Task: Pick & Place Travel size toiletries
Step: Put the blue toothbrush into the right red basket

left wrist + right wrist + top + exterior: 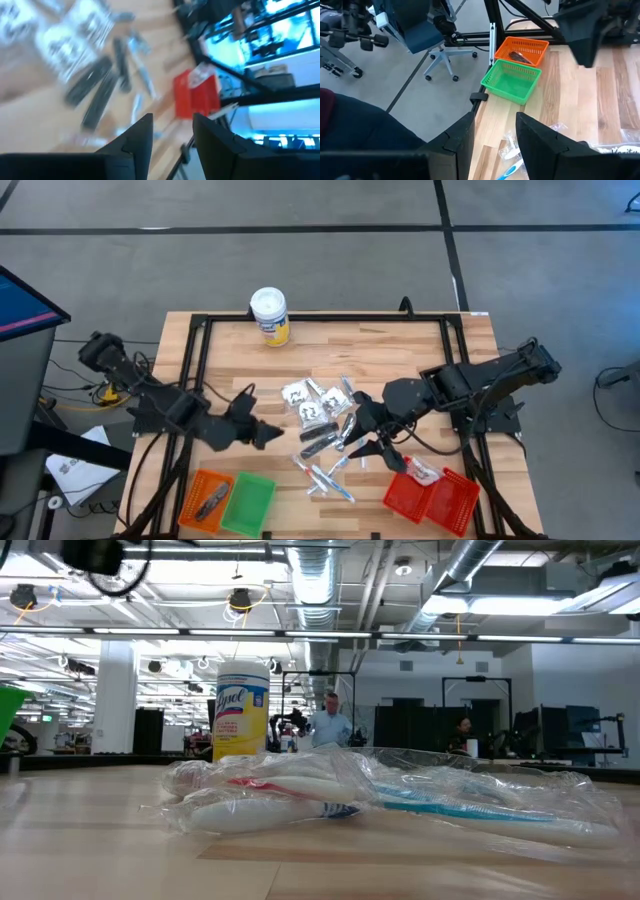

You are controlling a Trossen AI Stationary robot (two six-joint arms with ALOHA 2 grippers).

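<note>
High view: wooden table w/ 2 arms. Red basket at the near edge on the right, orange basket & green basket side by side on the left. Lysol canister stands upright at the far edge. Toiletries lie scattered mid-table. Right gripper hovers over them, fingers apart, empty. Left gripper is beside the pile, fingers apart, empty.

Grey floor, exposed ceiling ducts, swivel chair

Your left gripper above the counter
Jaws parted, empty; blurred toiletries and red basket lie ahead.
</note>
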